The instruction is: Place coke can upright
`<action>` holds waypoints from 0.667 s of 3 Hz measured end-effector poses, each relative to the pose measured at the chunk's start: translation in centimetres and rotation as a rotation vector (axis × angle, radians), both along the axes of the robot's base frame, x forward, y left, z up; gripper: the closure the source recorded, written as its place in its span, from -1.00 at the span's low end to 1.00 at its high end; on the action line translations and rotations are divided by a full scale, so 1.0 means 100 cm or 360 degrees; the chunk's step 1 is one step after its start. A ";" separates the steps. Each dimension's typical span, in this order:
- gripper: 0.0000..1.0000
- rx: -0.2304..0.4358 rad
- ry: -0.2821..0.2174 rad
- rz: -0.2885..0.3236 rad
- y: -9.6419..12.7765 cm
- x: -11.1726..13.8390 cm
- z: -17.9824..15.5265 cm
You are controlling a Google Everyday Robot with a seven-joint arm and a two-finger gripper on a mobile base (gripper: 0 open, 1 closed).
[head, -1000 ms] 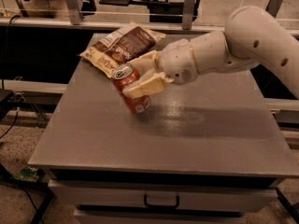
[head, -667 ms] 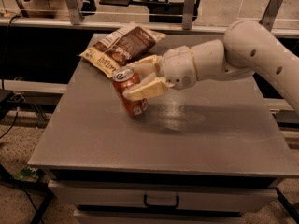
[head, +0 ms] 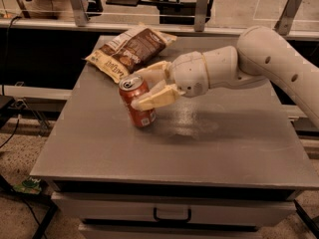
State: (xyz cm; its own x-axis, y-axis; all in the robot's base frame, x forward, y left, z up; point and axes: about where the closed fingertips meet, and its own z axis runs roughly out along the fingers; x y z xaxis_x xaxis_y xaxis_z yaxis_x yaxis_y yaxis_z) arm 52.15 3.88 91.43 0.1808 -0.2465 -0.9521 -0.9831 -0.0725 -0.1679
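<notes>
The red coke can [head: 138, 106] stands on the grey table [head: 224, 143] left of its middle, silver top up and leaning slightly to the left. Its base looks to be on the tabletop. My gripper [head: 137, 89] reaches in from the right on the white arm [head: 259, 59]. Its cream fingers [head: 157, 96] lie on either side of the can's upper half, one in front and one behind, opening around it.
A brown-and-cream snack bag [head: 130, 51] lies flat at the table's back left, just behind the can. A drawer with a dark handle [head: 172, 215] sits under the tabletop. Metal rails and a dark shelf run behind the table.
The gripper has begun to open around the can. The can has gone from clearly tilted to nearly upright.
</notes>
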 end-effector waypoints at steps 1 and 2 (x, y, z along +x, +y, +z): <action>-1.00 0.0000 0.0000 0.0011 0.003 -0.001 0.000; -1.00 0.0000 0.0000 0.0012 0.004 -0.001 0.000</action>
